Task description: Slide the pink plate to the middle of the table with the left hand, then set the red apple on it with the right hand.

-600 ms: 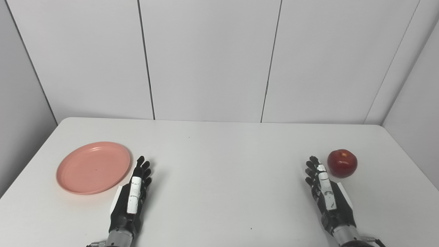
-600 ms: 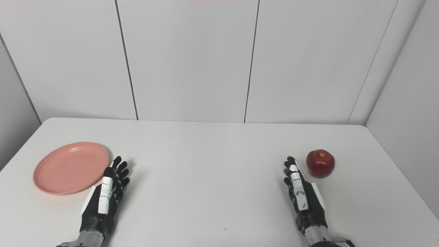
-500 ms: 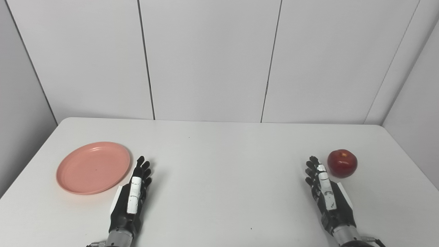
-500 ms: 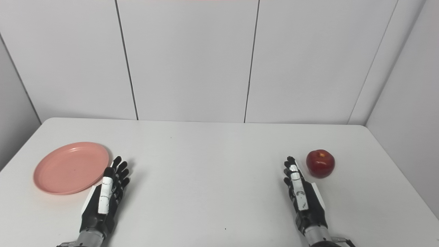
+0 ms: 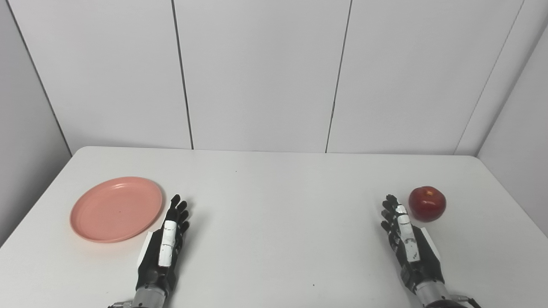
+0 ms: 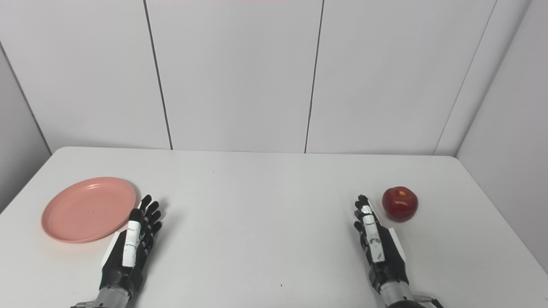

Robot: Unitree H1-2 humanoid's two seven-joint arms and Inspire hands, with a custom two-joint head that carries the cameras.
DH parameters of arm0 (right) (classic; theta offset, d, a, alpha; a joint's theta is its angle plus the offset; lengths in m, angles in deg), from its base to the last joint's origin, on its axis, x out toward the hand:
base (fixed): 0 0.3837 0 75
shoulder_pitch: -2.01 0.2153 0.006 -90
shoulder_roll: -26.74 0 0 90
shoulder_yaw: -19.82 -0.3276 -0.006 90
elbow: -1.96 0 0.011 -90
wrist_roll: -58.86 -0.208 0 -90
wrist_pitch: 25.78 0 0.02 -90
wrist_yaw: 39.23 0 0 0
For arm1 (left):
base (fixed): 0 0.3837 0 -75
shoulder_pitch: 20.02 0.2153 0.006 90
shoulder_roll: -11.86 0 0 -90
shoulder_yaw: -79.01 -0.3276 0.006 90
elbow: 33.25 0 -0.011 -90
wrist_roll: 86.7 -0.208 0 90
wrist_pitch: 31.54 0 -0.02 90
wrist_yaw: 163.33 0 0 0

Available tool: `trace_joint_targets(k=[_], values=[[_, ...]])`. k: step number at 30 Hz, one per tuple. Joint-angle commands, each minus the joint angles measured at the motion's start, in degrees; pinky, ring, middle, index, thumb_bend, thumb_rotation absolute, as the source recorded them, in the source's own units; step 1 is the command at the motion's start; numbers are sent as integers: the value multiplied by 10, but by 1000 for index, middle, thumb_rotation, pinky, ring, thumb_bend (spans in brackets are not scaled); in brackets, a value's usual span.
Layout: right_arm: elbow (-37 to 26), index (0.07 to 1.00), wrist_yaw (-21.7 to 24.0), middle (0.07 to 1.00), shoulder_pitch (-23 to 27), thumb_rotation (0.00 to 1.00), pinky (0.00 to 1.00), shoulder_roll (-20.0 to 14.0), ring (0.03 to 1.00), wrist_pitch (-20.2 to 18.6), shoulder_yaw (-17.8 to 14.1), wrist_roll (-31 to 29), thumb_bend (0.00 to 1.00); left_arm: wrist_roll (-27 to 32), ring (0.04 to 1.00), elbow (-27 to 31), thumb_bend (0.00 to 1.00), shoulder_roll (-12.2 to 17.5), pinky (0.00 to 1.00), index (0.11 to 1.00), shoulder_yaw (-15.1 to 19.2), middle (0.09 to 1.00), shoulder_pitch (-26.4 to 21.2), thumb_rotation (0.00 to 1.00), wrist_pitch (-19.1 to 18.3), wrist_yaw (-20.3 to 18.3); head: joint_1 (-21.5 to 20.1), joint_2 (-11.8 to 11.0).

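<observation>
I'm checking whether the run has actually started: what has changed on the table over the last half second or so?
Nothing has visibly changed. The pink plate lies at the table's left side, the red apple at its right. The left hand beside the plate and the right hand beside the apple are open, holding nothing.

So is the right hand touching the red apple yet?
Apart. The left eye view shows a strip of white table between the right hand and the red apple; the hand is open, holding nothing.
</observation>
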Motion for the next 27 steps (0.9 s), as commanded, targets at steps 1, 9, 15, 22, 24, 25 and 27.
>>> trace_joint_targets(k=[1,9,15,22,24,25,27], values=[[-2,967,9,971,11,1000,1000,1,985,-3,6,-1,864,-1,1000,1,864,0,1000,1000,-6,1000,-5,1000,-10,-6,0,-2],[-3,974,9,975,10,1000,1000,1,984,-3,8,0,860,0,1000,3,876,1,1000,1000,-5,1000,-4,1000,-14,-7,-1,0],[-5,974,10,977,10,1000,1000,0,986,-5,9,-1,858,-1,1000,3,886,1,1000,1000,-6,1000,-5,1000,-12,-7,-2,1],[-5,970,9,974,11,1000,1000,2,978,-6,8,-2,859,-3,1000,3,880,1,1000,1000,-6,1000,-5,1000,-12,-5,-2,0],[-5,970,9,975,13,1000,1000,2,979,-7,9,-2,853,-3,1000,3,878,0,1000,1000,-6,1000,-7,1000,-13,-5,-3,0],[-4,970,9,976,13,1000,1000,2,980,-8,9,-2,857,-2,1000,2,880,0,1000,1000,-5,1000,-8,1000,-12,-4,-3,0],[-2,969,9,976,15,1000,1000,1,980,-9,9,-2,860,-2,1000,-1,883,0,1000,1000,-5,1000,-9,1000,-11,-4,-3,-1]])
